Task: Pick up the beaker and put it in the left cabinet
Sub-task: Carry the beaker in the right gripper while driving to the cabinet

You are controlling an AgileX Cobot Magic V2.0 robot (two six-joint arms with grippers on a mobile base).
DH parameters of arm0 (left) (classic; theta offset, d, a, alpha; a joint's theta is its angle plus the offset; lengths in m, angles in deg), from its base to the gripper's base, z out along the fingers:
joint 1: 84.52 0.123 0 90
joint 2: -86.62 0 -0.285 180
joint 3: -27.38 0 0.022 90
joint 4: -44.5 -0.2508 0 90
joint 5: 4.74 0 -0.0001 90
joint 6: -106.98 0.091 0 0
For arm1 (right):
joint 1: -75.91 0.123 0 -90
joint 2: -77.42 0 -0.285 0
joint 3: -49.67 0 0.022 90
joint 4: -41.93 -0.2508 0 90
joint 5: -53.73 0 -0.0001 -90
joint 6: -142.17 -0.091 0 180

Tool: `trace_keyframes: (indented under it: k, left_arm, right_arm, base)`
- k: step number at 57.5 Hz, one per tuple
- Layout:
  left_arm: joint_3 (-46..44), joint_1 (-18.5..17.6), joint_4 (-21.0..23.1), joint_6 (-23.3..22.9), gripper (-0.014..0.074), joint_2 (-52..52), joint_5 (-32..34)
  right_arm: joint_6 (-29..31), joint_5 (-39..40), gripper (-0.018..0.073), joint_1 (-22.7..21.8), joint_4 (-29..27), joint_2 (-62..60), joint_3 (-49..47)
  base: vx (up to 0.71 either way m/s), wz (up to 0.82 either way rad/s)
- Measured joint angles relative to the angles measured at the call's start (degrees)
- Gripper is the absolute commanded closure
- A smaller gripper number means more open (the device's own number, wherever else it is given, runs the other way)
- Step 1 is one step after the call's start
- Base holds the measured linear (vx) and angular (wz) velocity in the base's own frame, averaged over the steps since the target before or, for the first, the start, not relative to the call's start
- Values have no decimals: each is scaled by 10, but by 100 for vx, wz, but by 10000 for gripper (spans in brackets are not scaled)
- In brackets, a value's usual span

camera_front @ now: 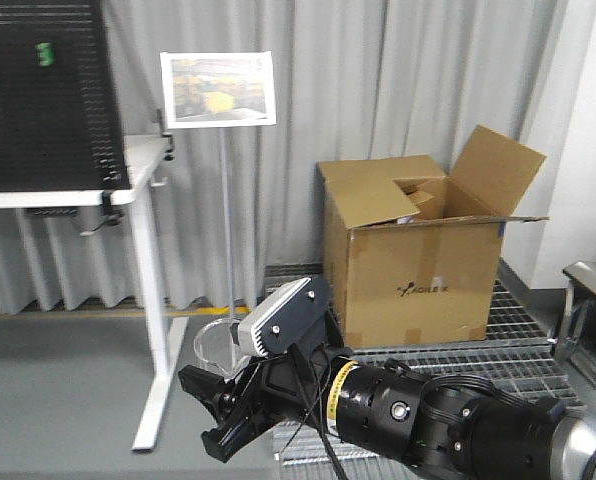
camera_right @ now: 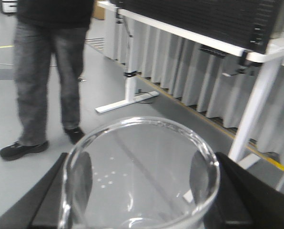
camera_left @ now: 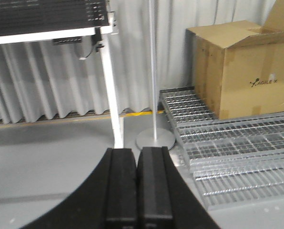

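Half done, I judge: the beaker [camera_right: 132, 167] sits pinched in the right claw [camera_right: 141, 210], held above the grey floor [camera_front: 58, 400]; the left cabinet is not in view, so placing remains. The left claw [camera_left: 137, 186] is pressed together, empty. Around: white-legged counter [camera_front: 143, 160], grey curtain [camera_front: 378, 80], cardboard box [camera_front: 418, 270] on steel grating [camera_front: 523, 325].

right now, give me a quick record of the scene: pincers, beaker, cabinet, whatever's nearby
right pincer: shut on the beaker, held clear of the floor
left pincer: shut, holding nothing
left cabinet: not in view
nearby: person standing; open cardboard box on metal grating; white table
task stage: beaker picked, not yet placed
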Motion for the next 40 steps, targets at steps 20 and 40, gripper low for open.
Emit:
trace_keyframes:
  k: [20,40]
  left_arm:
    - [0,0,0,0,593,0,0]
    - [0,0,0,0,593,0,0]
  right_arm:
    - [0,0,540,0,0,0,0]
    - [0,-5,540,0,0,0,0]
  base:
    - [39,-13]
    - [33,-28]
